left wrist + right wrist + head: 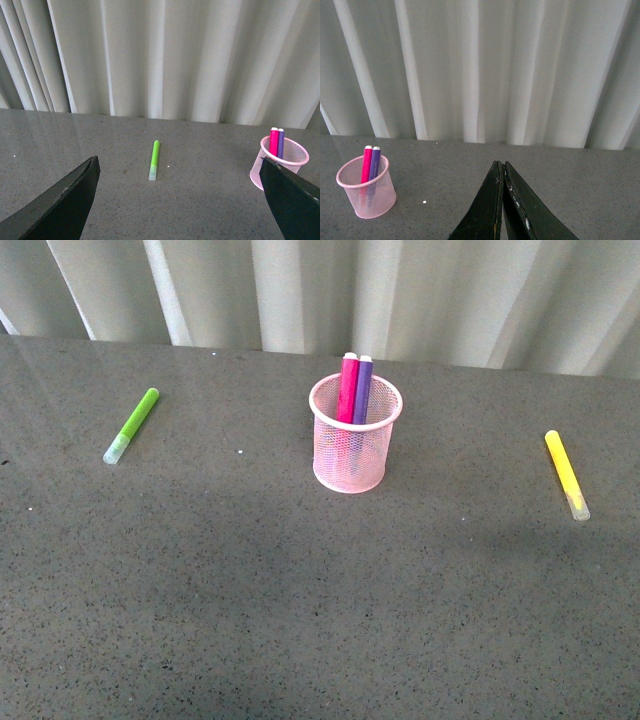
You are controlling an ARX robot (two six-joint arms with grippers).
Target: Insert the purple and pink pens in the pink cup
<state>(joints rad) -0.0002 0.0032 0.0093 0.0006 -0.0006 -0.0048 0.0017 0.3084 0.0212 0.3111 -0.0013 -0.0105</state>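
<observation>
The pink mesh cup (pixel 355 445) stands upright at the middle of the grey table. The pink pen (pixel 348 388) and the purple pen (pixel 363 390) stand inside it, side by side, leaning on the far rim. The cup also shows in the left wrist view (pixel 282 161) and the right wrist view (pixel 367 192), with both pens in it. Neither gripper shows in the front view. My left gripper (pixel 182 172) is open and empty, well back from the cup. My right gripper (pixel 501 165) is shut and empty, away from the cup.
A lime-green marker (pixel 132 425) lies on the table at the left; it also shows in the left wrist view (pixel 154 159). A yellow marker (pixel 566 474) lies at the right. A pale pleated curtain (pixel 400 295) hangs behind the table's far edge.
</observation>
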